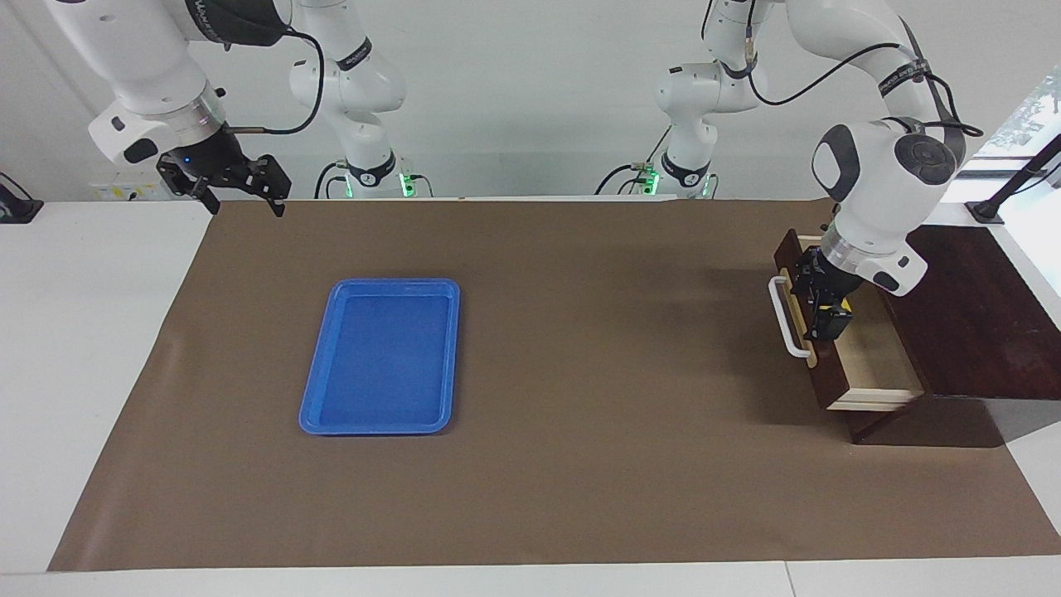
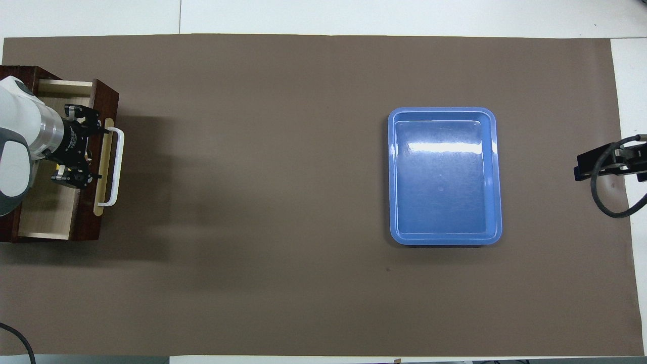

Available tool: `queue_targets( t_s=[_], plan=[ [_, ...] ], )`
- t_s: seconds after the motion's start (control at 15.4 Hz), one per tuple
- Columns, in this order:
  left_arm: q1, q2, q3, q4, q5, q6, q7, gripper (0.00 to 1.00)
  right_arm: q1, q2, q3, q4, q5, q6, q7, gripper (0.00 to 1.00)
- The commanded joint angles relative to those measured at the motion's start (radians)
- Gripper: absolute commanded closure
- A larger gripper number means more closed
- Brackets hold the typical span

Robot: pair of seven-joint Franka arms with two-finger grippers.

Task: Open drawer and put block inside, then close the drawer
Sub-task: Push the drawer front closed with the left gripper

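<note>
The block (image 1: 844,308) sits in the open drawer (image 1: 879,365), behind the front pushed by the left gripper's (image 1: 822,311) spread fingers.

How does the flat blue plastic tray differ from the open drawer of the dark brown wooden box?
The flat blue plastic tray is shallow, while the open drawer of the dark brown wooden box is deep with pale wood walls. The tray lies toward the right arm's end of the table, the drawer toward the left arm's end. The tray has nothing over it; the open left gripper is at the drawer's front. Both are rectangular, open-topped holders on the brown mat.
</note>
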Motion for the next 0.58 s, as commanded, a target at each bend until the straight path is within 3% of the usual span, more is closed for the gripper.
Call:
queue_targets(
  t_s=[0.0, 0.52],
  plan=[
    [0.047, -0.022, -0.001, -0.031, 0.041, 0.026, 0.065, 0.00, -0.009, 0.010, 0.008, 0.016, 0.017, -0.004, -0.002, 0.00],
    [0.150, -0.018, -0.001, -0.022, 0.080, 0.064, 0.114, 0.00, -0.009, 0.010, 0.008, 0.018, 0.017, -0.004, -0.004, 0.00]
  ],
)
